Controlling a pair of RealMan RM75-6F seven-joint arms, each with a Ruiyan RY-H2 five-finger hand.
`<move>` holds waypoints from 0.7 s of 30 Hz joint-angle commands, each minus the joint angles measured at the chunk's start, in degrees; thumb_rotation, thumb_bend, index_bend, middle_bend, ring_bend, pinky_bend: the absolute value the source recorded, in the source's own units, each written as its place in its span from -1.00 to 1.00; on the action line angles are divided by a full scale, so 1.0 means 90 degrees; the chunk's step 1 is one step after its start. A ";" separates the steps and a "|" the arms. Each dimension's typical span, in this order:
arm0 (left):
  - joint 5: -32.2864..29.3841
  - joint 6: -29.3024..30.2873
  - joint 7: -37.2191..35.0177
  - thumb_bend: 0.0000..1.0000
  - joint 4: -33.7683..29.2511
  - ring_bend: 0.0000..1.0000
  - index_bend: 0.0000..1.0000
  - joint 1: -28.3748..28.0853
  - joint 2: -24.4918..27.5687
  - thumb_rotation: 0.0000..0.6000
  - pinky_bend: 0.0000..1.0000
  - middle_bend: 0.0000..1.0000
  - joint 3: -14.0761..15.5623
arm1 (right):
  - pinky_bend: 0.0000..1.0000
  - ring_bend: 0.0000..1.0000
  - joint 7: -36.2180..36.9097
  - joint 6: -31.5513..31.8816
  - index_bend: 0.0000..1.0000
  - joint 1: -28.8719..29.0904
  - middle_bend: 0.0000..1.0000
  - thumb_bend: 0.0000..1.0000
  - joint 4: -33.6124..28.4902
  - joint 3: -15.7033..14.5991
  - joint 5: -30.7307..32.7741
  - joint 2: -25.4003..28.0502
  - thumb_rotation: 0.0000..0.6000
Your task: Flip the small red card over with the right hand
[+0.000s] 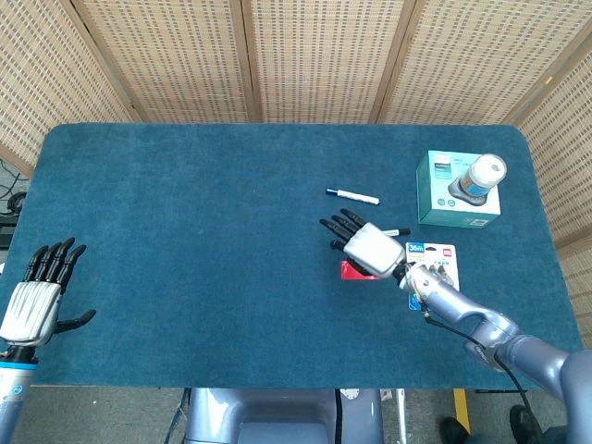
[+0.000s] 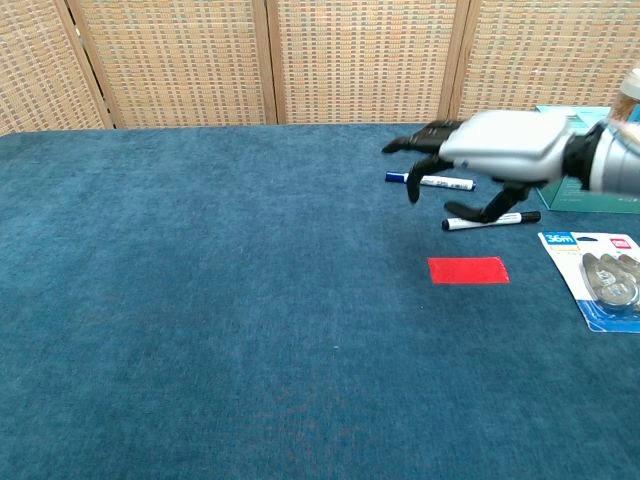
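The small red card (image 2: pixel 468 270) lies flat on the blue table, right of centre. My right hand (image 2: pixel 490 148) hovers above and slightly behind it, palm down, fingers spread, holding nothing. In the head view the right hand (image 1: pixel 365 244) covers most of the red card (image 1: pixel 352 271). Far off at the front left edge, my left hand (image 1: pixel 35 296) rests open with fingers apart; the chest view does not show it.
A black-capped marker (image 2: pixel 492 219) and a blue-capped marker (image 2: pixel 430 181) lie just behind the card. A blister pack of tape (image 2: pixel 602 277) sits to its right. A teal box (image 1: pixel 455 190) with a small bottle (image 1: pixel 481 175) on top stands at the back right.
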 commanded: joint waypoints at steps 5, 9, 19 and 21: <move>-0.0006 -0.0012 0.0006 -0.96 -0.0031 -1.00 -1.00 0.0000 0.0011 1.00 -1.00 -1.00 0.0011 | -1.00 -1.00 -0.0059 -0.0249 -0.34 0.0185 -1.00 0.32 0.0185 -0.0167 0.0188 -0.0280 1.00; -0.0006 -0.0029 0.0001 -0.96 -0.0040 -1.00 -1.00 -0.0007 0.0018 1.00 -1.00 -1.00 0.0018 | -1.00 -1.00 -0.0195 -0.0404 -0.34 0.0254 -1.00 0.34 0.0298 -0.0207 0.0320 -0.0428 1.00; -0.0015 -0.0043 -0.0001 -0.96 -0.0054 -1.00 -1.00 -0.0008 0.0029 1.00 -1.00 -1.00 0.0026 | -1.00 -1.00 -0.0610 -0.0929 -0.30 0.0336 -1.00 0.34 0.0575 -0.0337 0.0691 -0.0758 1.00; -0.0021 -0.0056 0.0004 -0.96 -0.0058 -1.00 -1.00 -0.0013 0.0030 1.00 -1.00 -1.00 0.0028 | -1.00 -1.00 -0.0688 -0.0978 -0.30 0.0340 -1.00 0.34 0.0635 -0.0357 0.0774 -0.0813 1.00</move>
